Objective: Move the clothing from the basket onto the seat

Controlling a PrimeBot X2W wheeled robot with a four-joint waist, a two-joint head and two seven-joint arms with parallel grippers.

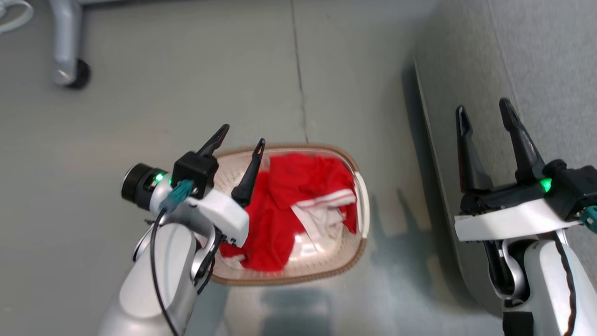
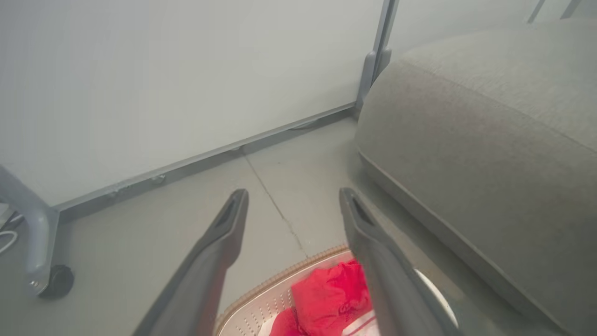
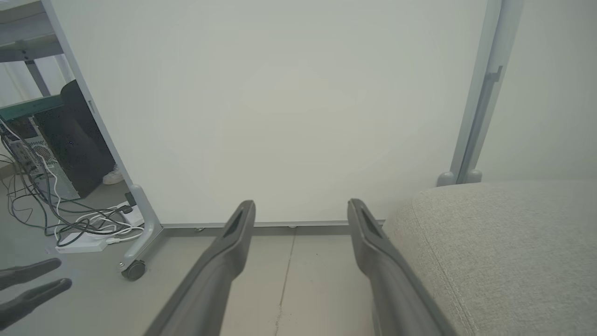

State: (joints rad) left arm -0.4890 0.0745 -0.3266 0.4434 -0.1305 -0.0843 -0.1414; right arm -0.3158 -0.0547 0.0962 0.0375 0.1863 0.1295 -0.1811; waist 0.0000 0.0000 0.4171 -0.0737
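Head view shows the left pincer [image 1: 243, 134] open and empty, hanging above the left end of the basket [image 1: 360, 249], with one dark finger crossing in front of the red clothing [image 1: 284, 196]. The clothing lies heaped inside the basket, bunched toward its middle and right, with a white striped panel on top. The basket stands on the floor [image 1: 186, 93], and the sofa [image 1: 466, 51] is just to its right, a strip of floor between them. The right pincer [image 1: 482, 106] is also open and holds nothing, poised over the sofa's edge. The step in hand looks like the first grab. To do it well, the left pincer should shift a little right so that both fingers straddle the thickest red fold, then go straight down and close on a bunched mass, not a single hem. The fingers should stay off the perforated wall and the woven rim, since a snag could drag the light basket along. The lift probably needs to be high, so that trailing cloth clears the rim before the swing to the sofa.
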